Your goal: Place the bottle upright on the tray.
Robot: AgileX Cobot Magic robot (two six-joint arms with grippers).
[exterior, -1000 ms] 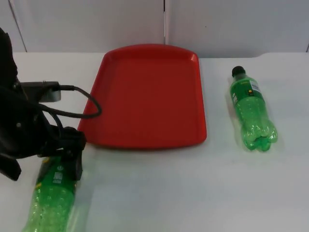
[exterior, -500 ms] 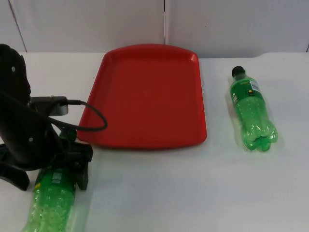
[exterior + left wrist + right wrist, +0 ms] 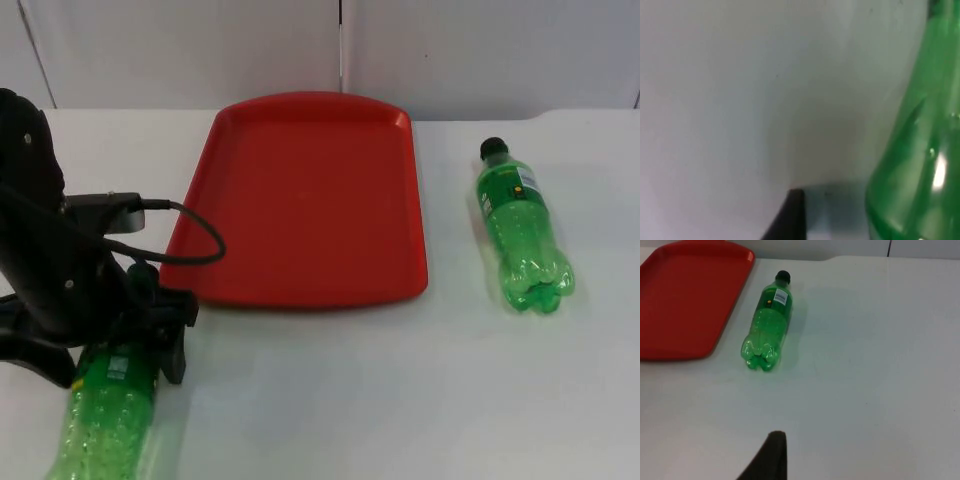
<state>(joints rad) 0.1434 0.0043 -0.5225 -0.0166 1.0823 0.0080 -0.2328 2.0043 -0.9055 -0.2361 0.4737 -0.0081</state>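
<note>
Green plastic soda bottle (image 3: 105, 410) lies on its side at the near left of the white bench (image 3: 330, 400), its base toward the front edge and its neck end under the left hand (image 3: 125, 345). That hand is down over the bottle's upper part, one black finger (image 3: 172, 350) on the side facing the tray; whether it grips the bottle I cannot tell. The left wrist view has the green bottle wall close beside a black fingertip.

Red tray (image 3: 310, 200) sits flat at mid-bench, near the partition wall, apart from the bottle. A second green bottle with a black cap (image 3: 522, 230) lies on its side to the right of the tray, cap toward the wall. The right wrist view takes in this bottle and the tray's edge.
</note>
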